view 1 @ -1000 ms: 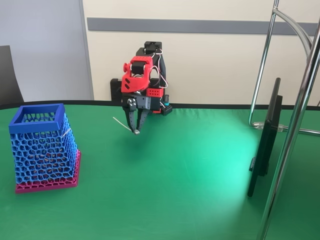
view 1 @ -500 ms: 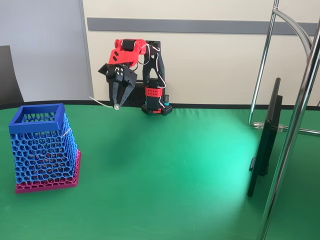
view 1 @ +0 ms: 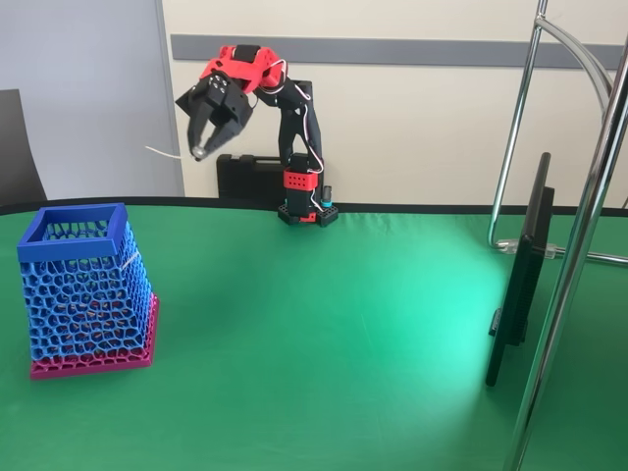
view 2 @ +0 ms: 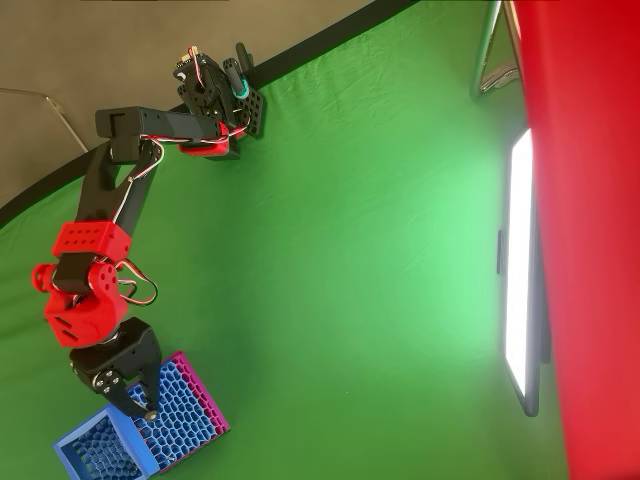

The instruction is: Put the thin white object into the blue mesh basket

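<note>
The blue mesh basket [view 1: 86, 292] stands on its magenta base at the left of the green table, open top up. My red and black gripper [view 1: 199, 150] hangs high above the table's back edge, right of the basket and well above its rim, fingers pointing down. It is shut on the thin white object [view 1: 167, 153], held by its knob end so the stick pokes out to the left. In the overhead view the gripper [view 2: 141, 405] overlaps the basket's [view 2: 180, 420] lattice side beside the blue rim; the stick cannot be made out there.
The arm's base [view 1: 299, 196] is fixed at the table's back edge with a black case [view 1: 240, 175] behind it. Chrome stand tubes [view 1: 579, 245] rise at the right. A dark chair back [view 1: 15, 147] shows at far left. Open green cloth lies between basket and stand.
The arm has lifted and swung left with the stick, from low over the table's middle back to high near the wall, closer to the basket. The basket has not moved.
</note>
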Available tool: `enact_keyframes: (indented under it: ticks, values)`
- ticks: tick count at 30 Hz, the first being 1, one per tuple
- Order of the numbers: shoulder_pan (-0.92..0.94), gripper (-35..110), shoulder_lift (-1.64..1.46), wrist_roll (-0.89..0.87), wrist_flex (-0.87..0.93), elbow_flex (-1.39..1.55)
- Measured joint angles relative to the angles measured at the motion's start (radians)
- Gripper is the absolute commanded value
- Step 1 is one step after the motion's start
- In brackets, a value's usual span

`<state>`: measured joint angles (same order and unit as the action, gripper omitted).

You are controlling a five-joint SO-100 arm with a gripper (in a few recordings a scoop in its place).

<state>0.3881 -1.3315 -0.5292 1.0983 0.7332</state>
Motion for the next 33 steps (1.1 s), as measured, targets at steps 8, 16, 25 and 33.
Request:
enact_keyframes:
  ticks: [8,16,25,33]
  values:
    - [0.048,4,0.178,-0.071,0.0,-0.193]
    - [0.061,4,0.311,-0.106,0.0,-0.36]
    - [0.064,3,0.394,-0.064,-0.018,-0.548]
    - [0.064,2,0.443,0.071,-0.14,-0.554]
